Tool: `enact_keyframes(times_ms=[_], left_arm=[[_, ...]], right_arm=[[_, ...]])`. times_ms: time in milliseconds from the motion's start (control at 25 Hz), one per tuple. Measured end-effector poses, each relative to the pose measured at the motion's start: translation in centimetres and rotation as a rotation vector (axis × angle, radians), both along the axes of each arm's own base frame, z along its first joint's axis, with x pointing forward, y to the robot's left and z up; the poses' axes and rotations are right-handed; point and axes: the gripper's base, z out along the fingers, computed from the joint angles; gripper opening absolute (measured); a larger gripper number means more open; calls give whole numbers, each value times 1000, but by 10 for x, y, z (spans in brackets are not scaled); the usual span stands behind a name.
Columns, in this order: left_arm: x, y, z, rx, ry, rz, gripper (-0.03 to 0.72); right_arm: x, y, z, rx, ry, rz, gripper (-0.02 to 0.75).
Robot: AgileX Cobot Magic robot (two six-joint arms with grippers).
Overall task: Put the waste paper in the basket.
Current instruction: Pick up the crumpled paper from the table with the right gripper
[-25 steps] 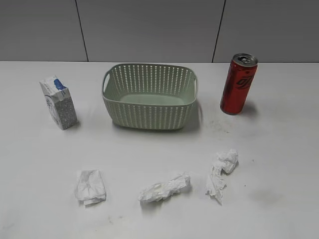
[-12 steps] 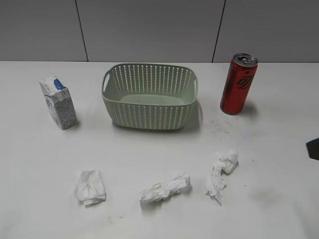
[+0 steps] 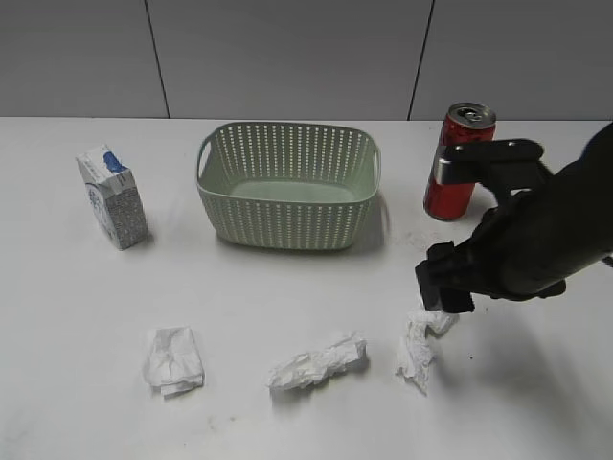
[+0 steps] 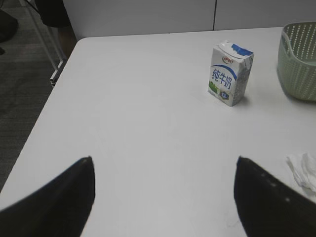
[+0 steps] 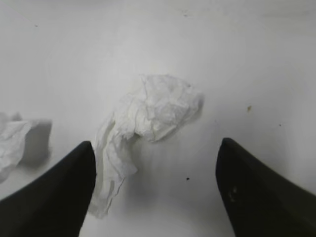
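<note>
Right wrist view showed the right gripper (image 5: 154, 190) spread wide above 1 paper wad (image 5: 148, 123), which lay on the table (image 5: 256, 59) between its fingers, long axis slanting; the basket (image 3: 287, 187) stood well apart, empty.

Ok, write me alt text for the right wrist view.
A crumpled white tissue-paper wad lies on the white table, centred between the right gripper's two dark, wide-open fingers at the bottom corners; neither touches it. A second crumpled white wad shows at the left edge.
</note>
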Motion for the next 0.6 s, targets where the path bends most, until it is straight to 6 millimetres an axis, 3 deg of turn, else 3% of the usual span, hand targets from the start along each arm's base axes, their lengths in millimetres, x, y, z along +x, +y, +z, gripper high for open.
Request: enact_keyframes(times_ms=[280,480,600], left_arm=[[0,0,0,0,0,0,648],[0,0,0,0,0,0,639],[0,0,0,0,0,0,633]], right_arm=[[13,9,-58,-30,64,-21,568],[18,12,-62,-26,42,2,489],[19,12,-62,-30,35,17,367]])
